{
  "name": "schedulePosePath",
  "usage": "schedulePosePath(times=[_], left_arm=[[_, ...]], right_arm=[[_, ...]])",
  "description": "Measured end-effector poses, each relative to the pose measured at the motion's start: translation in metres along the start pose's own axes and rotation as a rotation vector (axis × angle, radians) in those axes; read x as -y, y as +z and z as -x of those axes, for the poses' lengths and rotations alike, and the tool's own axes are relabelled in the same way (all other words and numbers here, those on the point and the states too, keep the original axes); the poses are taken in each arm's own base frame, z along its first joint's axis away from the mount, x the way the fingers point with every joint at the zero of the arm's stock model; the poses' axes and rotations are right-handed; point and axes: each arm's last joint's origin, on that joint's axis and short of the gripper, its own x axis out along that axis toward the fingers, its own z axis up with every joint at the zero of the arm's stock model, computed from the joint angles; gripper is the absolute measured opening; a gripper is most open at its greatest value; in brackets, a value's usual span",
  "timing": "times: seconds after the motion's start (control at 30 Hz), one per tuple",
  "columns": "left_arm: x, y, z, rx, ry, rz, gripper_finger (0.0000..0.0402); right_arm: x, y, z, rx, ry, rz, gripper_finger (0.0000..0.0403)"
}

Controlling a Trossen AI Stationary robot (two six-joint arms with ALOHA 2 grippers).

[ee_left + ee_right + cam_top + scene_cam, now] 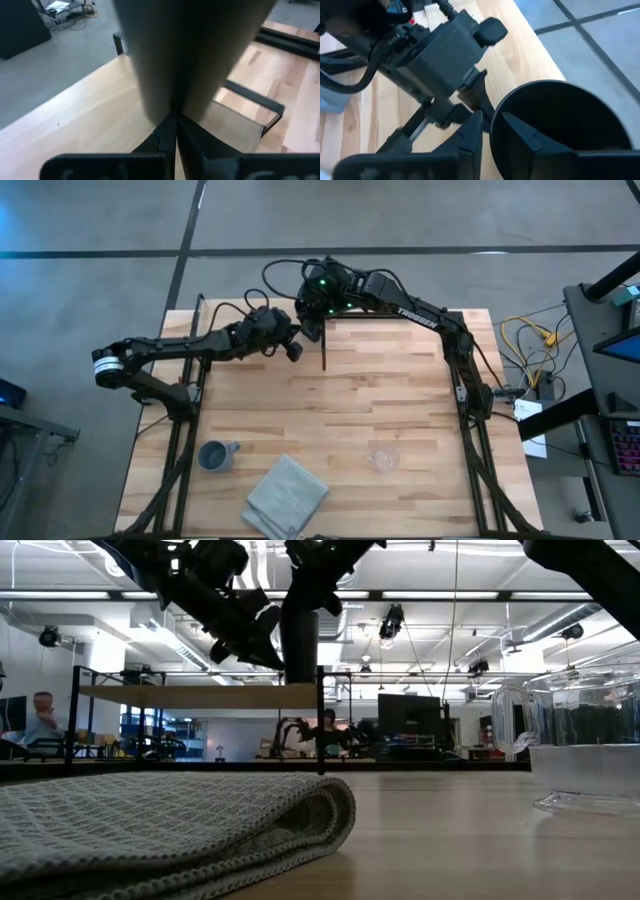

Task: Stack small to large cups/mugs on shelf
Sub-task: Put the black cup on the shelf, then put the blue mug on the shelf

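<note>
Right gripper (487, 132) straddles the black cup's (560, 130) rim, fingers slackened, cup standing on the shelf (200, 696). Left gripper (172, 132), pinched shut, presses its side, so the cup may tip. Nearer, mug (214, 455) and glass cup (382, 459) wait on the table (400, 410).

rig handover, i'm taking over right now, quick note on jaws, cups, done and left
Right gripper: jaws straddle the rim of the black cup, standing on the shelf; hold or release unclear.
Left gripper: jaws shut, tips beside the black cup's wall.
Blue-grey mug and clear glass cup sit on the table near the folded grey cloth.
Done: black cup on shelf. Left: mug, glass.
</note>
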Motion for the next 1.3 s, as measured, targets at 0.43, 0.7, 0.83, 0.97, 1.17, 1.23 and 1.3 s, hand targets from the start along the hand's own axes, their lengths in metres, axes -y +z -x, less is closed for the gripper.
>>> schedulePosePath(times=[0.43, 0.7, 0.83, 0.97, 1.17, 1.23, 1.3], left_arm=[[-0.002, 0.001, 0.008, -0.030, -0.002, -0.032, 0.0000], [-0.009, 0.008, 0.040, -0.043, 0.002, -0.038, 0.0000], [-0.014, 0.017, 0.065, 0.004, -0.004, -0.021, 0.0000], [-0.019, 0.025, 0.088, 0.075, -0.012, 0.000, 0.0000], [-0.024, 0.035, 0.115, 0.184, -0.032, 0.110, 0.0000], [-0.026, 0.036, 0.120, 0.202, -0.037, 0.137, 0.0000], [-0.026, 0.037, 0.124, 0.214, -0.039, 0.140, 0.0000]], right_arm=[[0.001, 0.000, 0.000, 0.004, -0.006, 0.007, 0.0102], [0.001, 0.006, 0.004, 0.053, -0.008, 0.005, 0.0100], [0.001, 0.006, 0.007, 0.056, -0.008, 0.003, 0.0102], [-0.001, 0.010, 0.021, 0.084, -0.008, -0.015, 0.0100], [-0.010, 0.014, 0.070, 0.111, 0.006, -0.112, 0.0089], [-0.019, 0.009, 0.088, 0.073, 0.024, -0.152, 0.0084], [-0.030, 0.001, 0.107, 0.006, 0.040, -0.160, 0.0080]])
